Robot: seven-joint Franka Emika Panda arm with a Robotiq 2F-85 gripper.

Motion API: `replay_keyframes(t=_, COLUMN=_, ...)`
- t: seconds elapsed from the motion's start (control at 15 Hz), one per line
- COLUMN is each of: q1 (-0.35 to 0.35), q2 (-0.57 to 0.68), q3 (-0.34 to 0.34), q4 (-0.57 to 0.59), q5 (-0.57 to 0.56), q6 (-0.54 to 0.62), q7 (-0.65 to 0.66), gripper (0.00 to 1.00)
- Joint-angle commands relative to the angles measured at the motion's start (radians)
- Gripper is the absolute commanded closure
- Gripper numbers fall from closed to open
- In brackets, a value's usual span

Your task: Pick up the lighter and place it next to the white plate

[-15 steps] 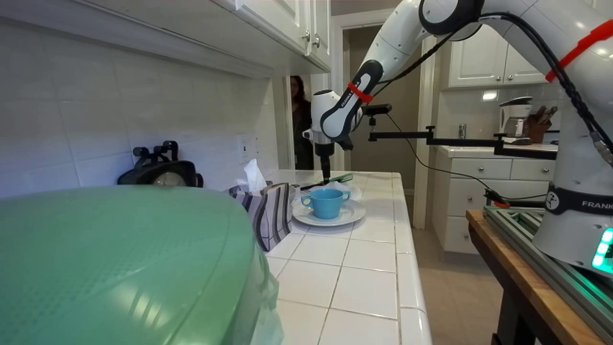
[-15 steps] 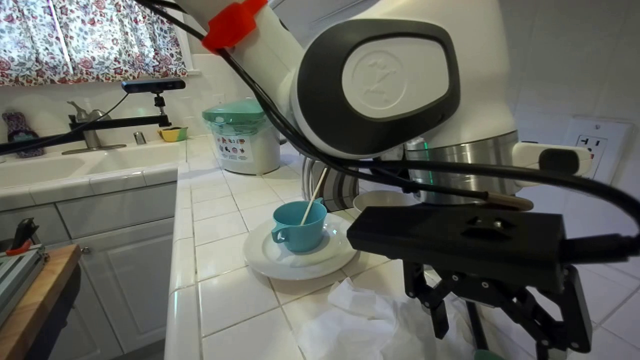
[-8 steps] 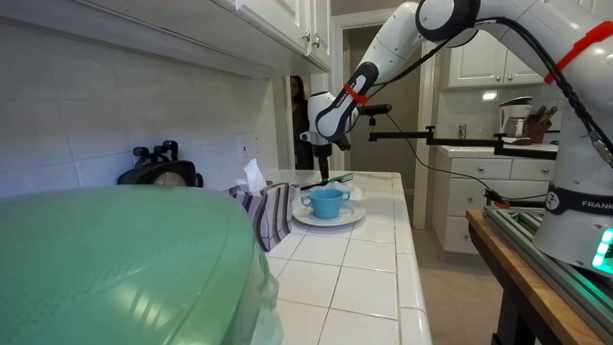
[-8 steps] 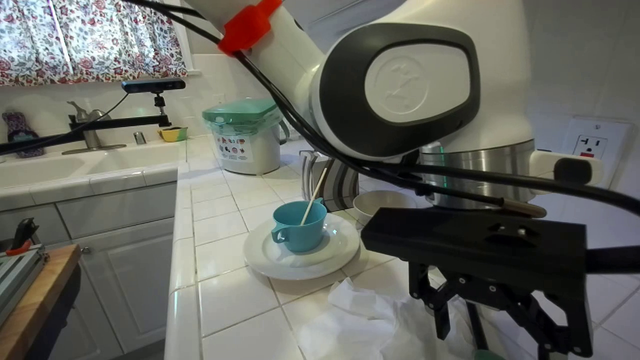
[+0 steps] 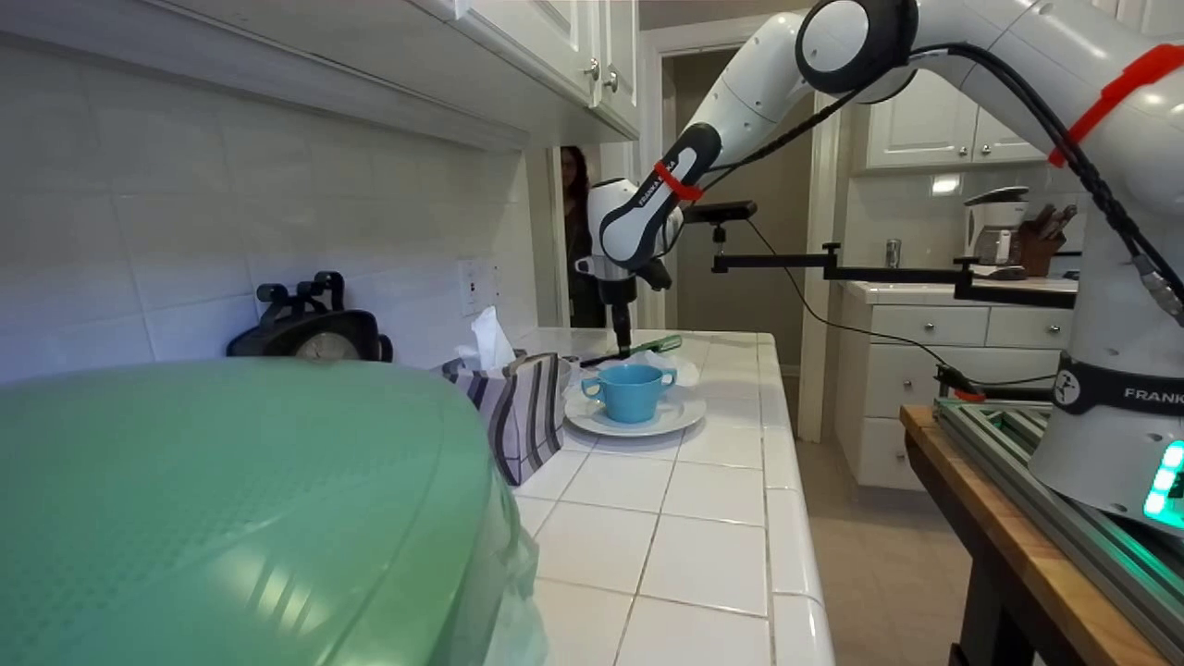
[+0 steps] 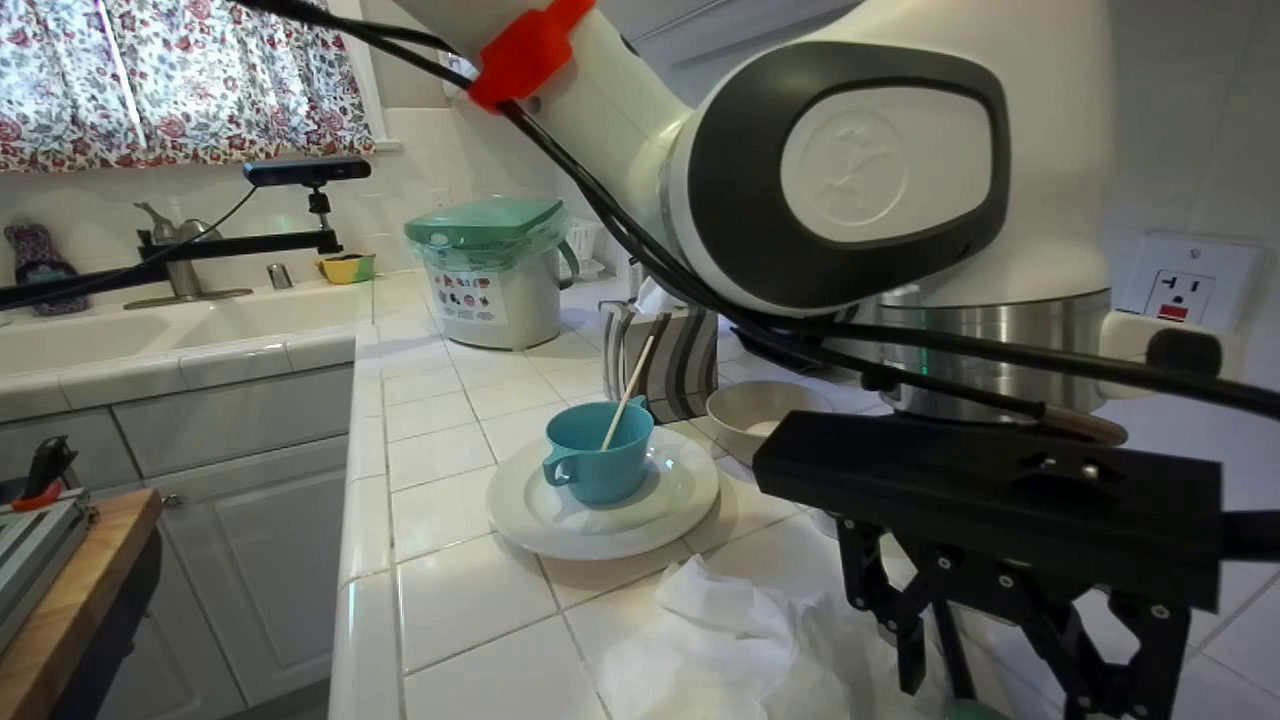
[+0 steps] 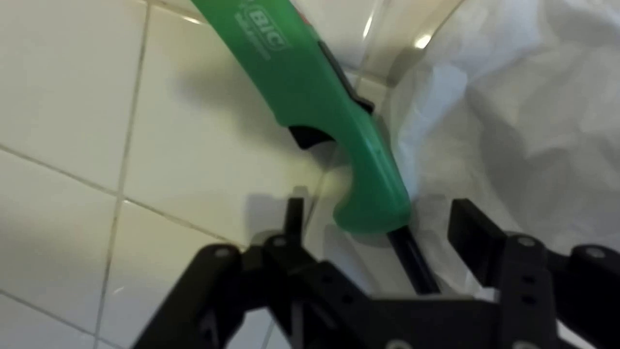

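1. In an exterior view, your jointed white robot arm (image 5: 754, 83) reaches in from the right, forearm slanting down leftward, wrist aimed downward over the far stretch of the white-tiled counter (image 5: 703, 564).
2. Your black two-fingered gripper (image 7: 378, 213) is wide: in the wrist view its fingers stand left and right of the green plastic lighter (image 7: 315, 87), near its black stem (image 7: 412, 261), a gap showing on each side (their height you cannot tell).
3. The lighter lies on the counter, just left of crumpled white paper (image 7: 523, 121).
4. In an exterior view, the round white plate (image 6: 525, 515), bearing a light-blue two-handled cup (image 6: 605, 480), sits left of your gripper and farther off.
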Motion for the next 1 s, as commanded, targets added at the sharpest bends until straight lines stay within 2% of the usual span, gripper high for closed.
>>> replay_keyframes(t=0.0, q1=-0.020, q2=0.053, q3=0.014, q4=0.095, q5=0.054, q6=-0.048, q7=-0.087, gripper=0.45)
replay_keyframes(t=0.13, q1=-0.021, q2=0.067, q3=0.014, q4=0.119, q5=0.061, q6=-0.063, q7=-0.092, gripper=0.54)
replay_keyframes(t=0.2, q1=-0.020, q2=0.074, q3=0.012, q4=0.130, q5=0.064, q6=-0.070, q7=-0.093, gripper=0.50)
replay_keyframes(t=0.6, q1=-0.017, q2=0.102, q3=0.009, q4=0.176, q5=0.066, q6=-0.104, q7=-0.096, gripper=0.55)
replay_keyframes(t=0.67, q1=-0.018, q2=0.106, q3=0.009, q4=0.183, q5=0.067, q6=-0.108, q7=-0.096, gripper=0.61)
replay_keyframes(t=0.73, q1=-0.019, q2=0.108, q3=0.009, q4=0.189, q5=0.069, q6=-0.111, q7=-0.095, gripper=0.80)
replay_keyframes(t=0.93, q1=-0.018, q2=0.108, q3=0.007, q4=0.201, q5=0.069, q6=-0.119, q7=-0.094, gripper=0.83)
